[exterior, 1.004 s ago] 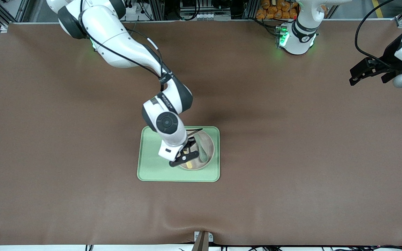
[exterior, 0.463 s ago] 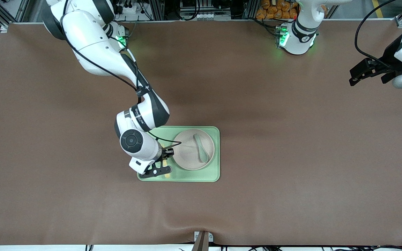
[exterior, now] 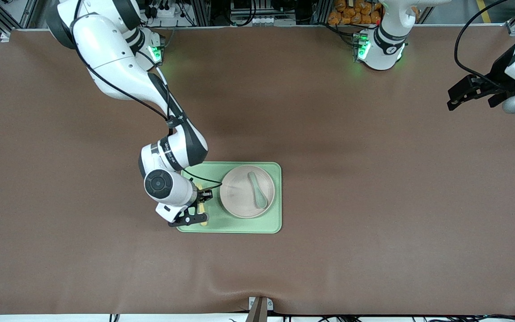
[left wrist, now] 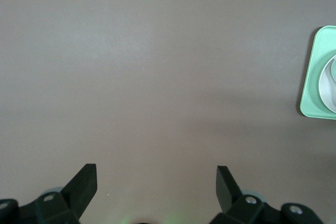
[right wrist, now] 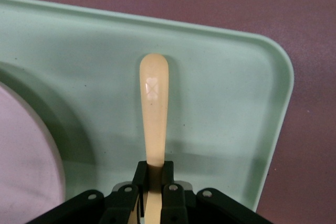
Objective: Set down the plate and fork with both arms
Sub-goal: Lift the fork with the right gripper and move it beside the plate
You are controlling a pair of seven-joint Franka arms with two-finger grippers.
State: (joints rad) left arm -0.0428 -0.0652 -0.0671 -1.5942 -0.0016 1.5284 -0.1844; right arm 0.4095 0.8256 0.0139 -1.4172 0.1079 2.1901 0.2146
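- Right gripper (exterior: 200,206), pinched tight on the pale yellow fork (right wrist: 154,109), poised over the light-green tray (exterior: 230,226) at the end toward the right arm's side of the table.
- Fork handle jutting out from between the fingers (right wrist: 140,174), above bare tray floor just beside the plate.
- Round cream-pink plate (exterior: 239,199) resting on the tray, at about 3 o'clock from the right gripper in the front view; grey-green spoon (exterior: 258,190) lying inside it.
- Tray set near the middle of the brown table (exterior: 373,179).
- Left gripper (exterior: 474,96), spread wide and holding nothing, waiting over bare tabletop at the left arm's end, well apart from the tray, at roughly 2 o'clock from it.
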